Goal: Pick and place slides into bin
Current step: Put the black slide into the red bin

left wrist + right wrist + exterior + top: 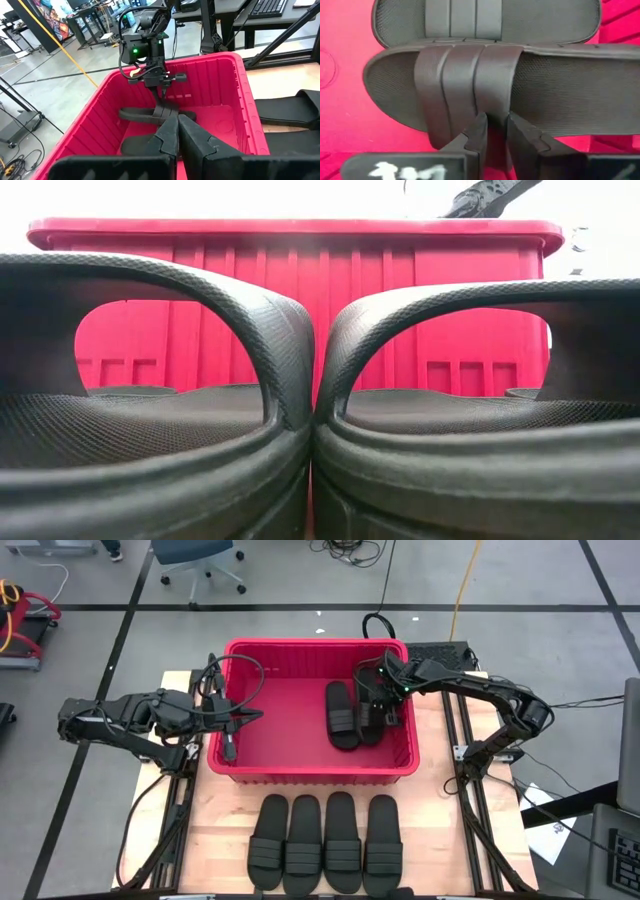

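Note:
The red bin stands mid-table and holds two black slides. My right gripper reaches down into its right part and is shut on one slide, which lies beside the second slide. The gripper also shows in the left wrist view. My left gripper is shut and empty over the bin's left wall. Several more slides lie side by side on their soles near the table's front edge. Two of them fill the low view, with the bin behind. My right gripper pinches the slide between its two fingers at the strap's edge, near where the strap meets the sole's side. The fingers come from above, pointing down. The slide sits inside the bin, strap up, one long side lapping over the second slide.
The bin's left half is bare red floor. The table's wooden top shows on both sides of the slide row. Cables loop over the bin's far rim. The room floor and a chair lie beyond the table.

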